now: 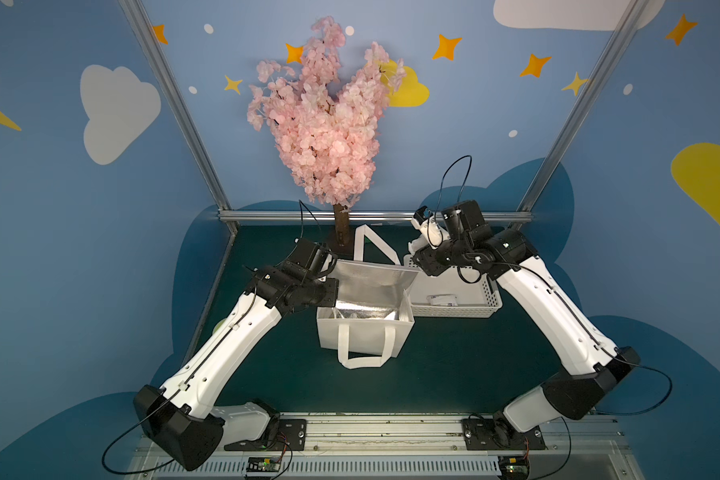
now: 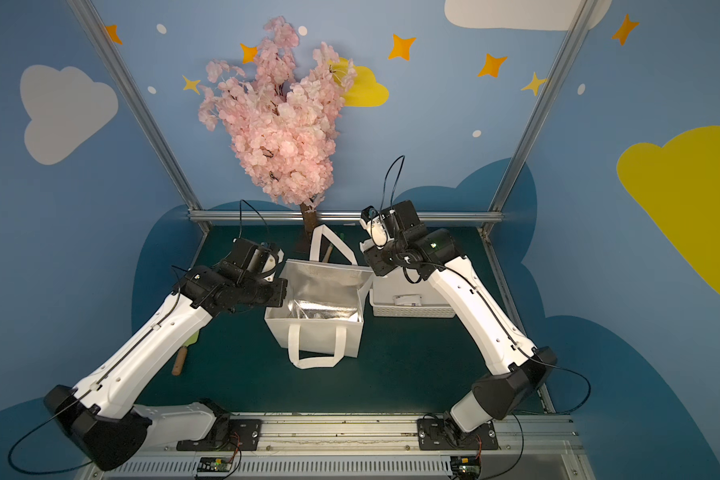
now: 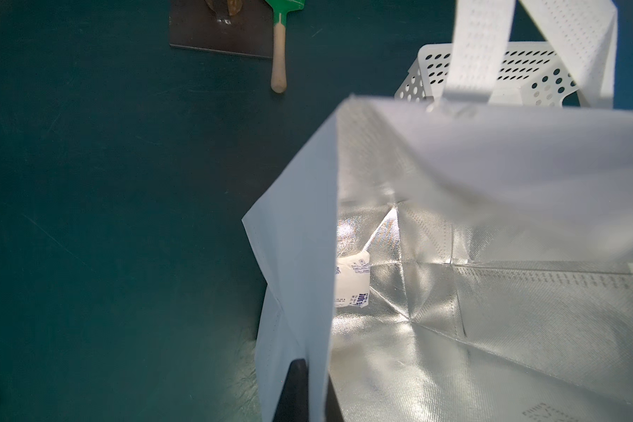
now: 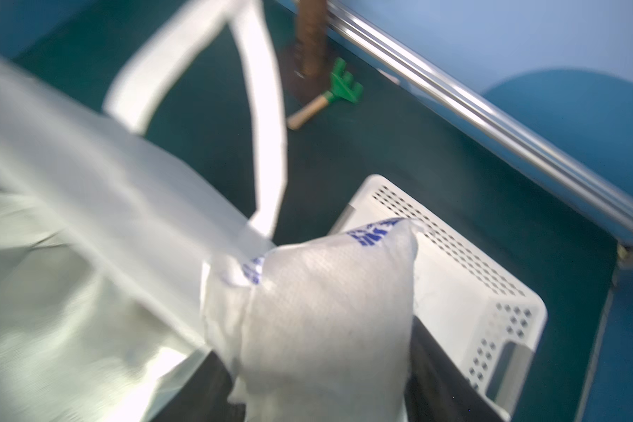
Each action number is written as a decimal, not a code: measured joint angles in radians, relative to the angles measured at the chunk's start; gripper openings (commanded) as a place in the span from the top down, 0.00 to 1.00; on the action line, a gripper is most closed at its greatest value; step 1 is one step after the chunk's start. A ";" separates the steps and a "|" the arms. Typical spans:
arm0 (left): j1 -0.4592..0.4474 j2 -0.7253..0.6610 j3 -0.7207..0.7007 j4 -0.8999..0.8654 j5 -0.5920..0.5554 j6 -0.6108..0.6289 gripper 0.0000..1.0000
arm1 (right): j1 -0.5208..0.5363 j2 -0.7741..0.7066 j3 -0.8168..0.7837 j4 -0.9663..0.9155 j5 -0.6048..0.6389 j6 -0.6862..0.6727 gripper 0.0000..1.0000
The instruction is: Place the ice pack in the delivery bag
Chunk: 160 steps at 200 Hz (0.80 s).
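Jaws of left gripper [image 3: 313, 398] are pinching a wall of the white foil-lined fabric delivery bag [image 1: 329, 332], presumably propping it open. Right gripper [image 4: 318, 380] is clamping the white blue-printed ice pack [image 4: 326, 303] at the bag's one o'clock.

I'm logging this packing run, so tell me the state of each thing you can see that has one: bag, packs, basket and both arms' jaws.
delivery bag: upright, open, flap raised.
left gripper: jaws shut on the bag's fabric edge.
right gripper: jaws closed on ice pack, airborne, not yet in bag.
second pack: lying on the bag's floor.
basket: upright, a white packet inside.
toy rake: lying flat.
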 measured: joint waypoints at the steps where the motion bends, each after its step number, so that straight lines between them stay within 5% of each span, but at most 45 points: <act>1: 0.000 0.000 0.000 0.000 0.000 0.000 0.97 | 0.003 -0.002 0.000 0.001 -0.002 -0.002 0.57; 72: 0.001 0.002 0.000 0.002 0.011 0.017 0.97 | 0.226 0.057 0.057 0.025 -0.151 -0.111 0.53; 160: 0.001 0.002 0.000 0.000 0.002 0.034 0.97 | 0.280 0.338 -0.044 0.011 -0.226 -0.148 0.53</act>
